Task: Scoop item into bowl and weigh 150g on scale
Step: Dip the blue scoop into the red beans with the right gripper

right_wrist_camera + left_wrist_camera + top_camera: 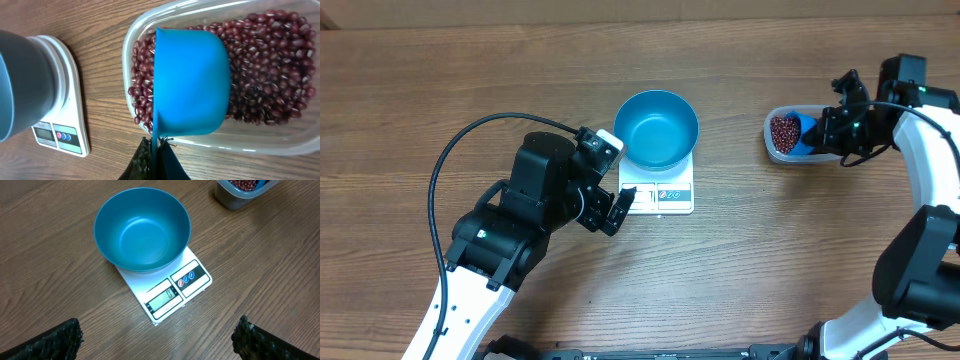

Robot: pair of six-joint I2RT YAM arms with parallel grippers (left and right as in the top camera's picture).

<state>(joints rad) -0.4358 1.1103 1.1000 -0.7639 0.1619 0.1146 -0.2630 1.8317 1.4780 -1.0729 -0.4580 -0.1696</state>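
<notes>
The left claw (617,178) is spread wide, empty, near the scale (670,196); the right claw (155,161) is clamped on the scoop (192,85) laid in the tub (280,145) of beans (270,75).

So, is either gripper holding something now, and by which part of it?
The right gripper holds the blue scoop by its handle, at the clear tub of beans. The left gripper is open, empty.
</notes>
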